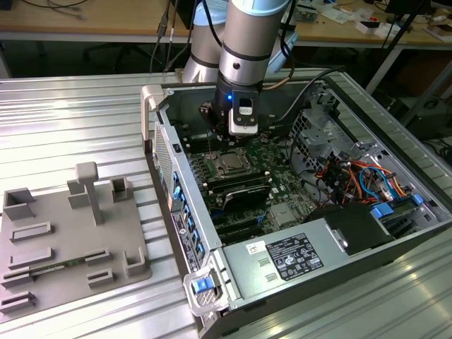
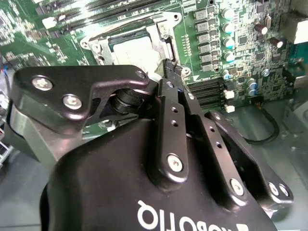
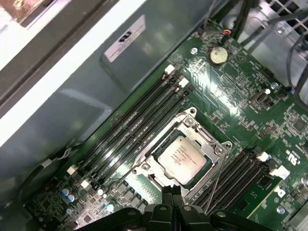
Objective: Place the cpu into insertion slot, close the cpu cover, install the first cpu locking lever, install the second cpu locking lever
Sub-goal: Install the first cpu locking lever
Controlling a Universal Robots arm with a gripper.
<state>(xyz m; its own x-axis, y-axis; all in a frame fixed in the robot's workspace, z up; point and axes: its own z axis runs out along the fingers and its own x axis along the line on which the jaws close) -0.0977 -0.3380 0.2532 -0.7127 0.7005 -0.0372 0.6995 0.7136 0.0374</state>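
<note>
The gripper (image 3: 171,193) is hanging low over the green circuit board (image 3: 231,82) inside the open computer case (image 1: 282,261), with its two fingers drawn narrow, tips pressed together and nothing between them. In the first wrist view the cpu (image 3: 185,154) is lying flat in the insertion slot (image 3: 160,144), its silvery top facing up, and the cpu cover (image 3: 212,144) is lying down around it as a metal frame, so I am judging the first two steps as done. A thin locking lever (image 3: 215,185) is running along one side of the cover, and its free end is coming close beside the fingertips; it seems to be not latched, though I cannot tell this for sure, and for the lever on the opposite side I cannot tell at all. In the second wrist view the fingertips (image 2: 169,67) are standing just at the edge of the socket, near the cover's rim. So the lever step is in hand, I think. It is calling for a careful push: the closed tips must be meeting the thin wire squarely, pressing it down and sideways under its hook, without sliding onto the long black memory slots (image 3: 139,125) nearby.
</note>
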